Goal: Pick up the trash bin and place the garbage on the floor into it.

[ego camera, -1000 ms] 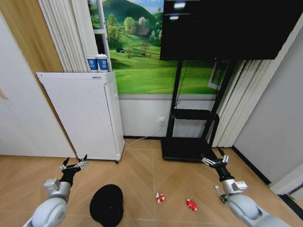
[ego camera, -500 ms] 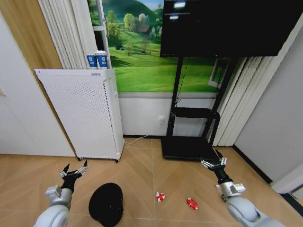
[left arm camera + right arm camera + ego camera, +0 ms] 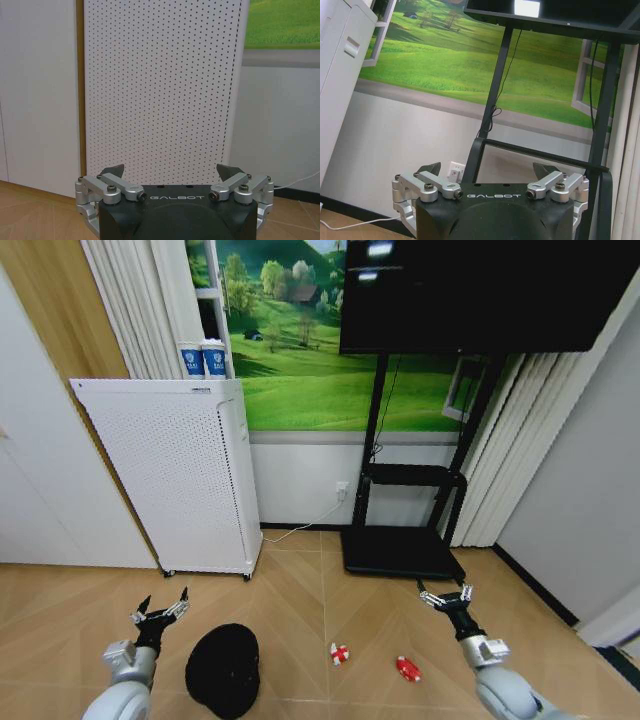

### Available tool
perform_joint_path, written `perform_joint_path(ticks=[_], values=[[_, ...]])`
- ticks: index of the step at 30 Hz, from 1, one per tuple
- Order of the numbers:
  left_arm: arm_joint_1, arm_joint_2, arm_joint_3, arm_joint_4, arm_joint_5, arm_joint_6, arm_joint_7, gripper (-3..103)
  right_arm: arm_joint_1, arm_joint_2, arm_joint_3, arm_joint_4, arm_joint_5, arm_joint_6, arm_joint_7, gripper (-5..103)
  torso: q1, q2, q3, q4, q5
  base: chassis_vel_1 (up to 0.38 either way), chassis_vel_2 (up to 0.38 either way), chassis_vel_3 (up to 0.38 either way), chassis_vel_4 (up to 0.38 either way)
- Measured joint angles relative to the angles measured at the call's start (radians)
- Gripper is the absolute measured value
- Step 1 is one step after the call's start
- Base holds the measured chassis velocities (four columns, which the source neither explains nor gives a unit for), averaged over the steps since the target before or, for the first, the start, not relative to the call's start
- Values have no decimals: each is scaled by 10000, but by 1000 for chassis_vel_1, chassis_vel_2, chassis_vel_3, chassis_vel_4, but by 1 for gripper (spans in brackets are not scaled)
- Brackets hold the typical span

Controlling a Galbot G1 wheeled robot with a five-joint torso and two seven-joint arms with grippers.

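The trash bin (image 3: 224, 670) is seen on the floor (image 3: 320, 610), ungrasped; red garbage (image 3: 406, 669) lies nearby. Left claw (image 3: 160, 611) and right claw (image 3: 446, 596) are held wide open, empty. Approach is judged underway; lowering toward the bin's rim is required.

Both arms low and forward, extended from the bottom corners of the head view, roughly symmetric. Left arm: grey forearm angled up and slightly inward, wrist straight, left gripper (image 3: 160, 609) pointing ahead with fingers spread wide, nothing between them. Right arm: mirrors it on the other side, forearm angled up and inward, right gripper (image 3: 446, 597) also pointing ahead, fingers spread wide and empty. Left wrist view confirms left gripper (image 3: 173, 174) jaws fully apart, black fingertips (image 3: 113, 171) at the outer ends of the silver linkages. Right wrist view shows the same for the right gripper (image 3: 488, 171): linkages splayed, tips far apart, level pose.
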Motion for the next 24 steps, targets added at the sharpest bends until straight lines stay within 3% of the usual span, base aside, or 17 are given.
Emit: perform_joint_path(ticks=[12, 24], values=[[-106, -566, 409, 343, 406, -81, -75, 100, -64, 146, -130, -166, -20, 95, -62, 100, -171, -486, -315, 0, 0, 0, 0, 0, 0], [471, -1385, 688, -88, 266, -212, -97, 100, -373, 239, 177, -263, -85, 188, -127, 100, -192, -542, -351, 0, 0, 0, 0, 0, 0]])
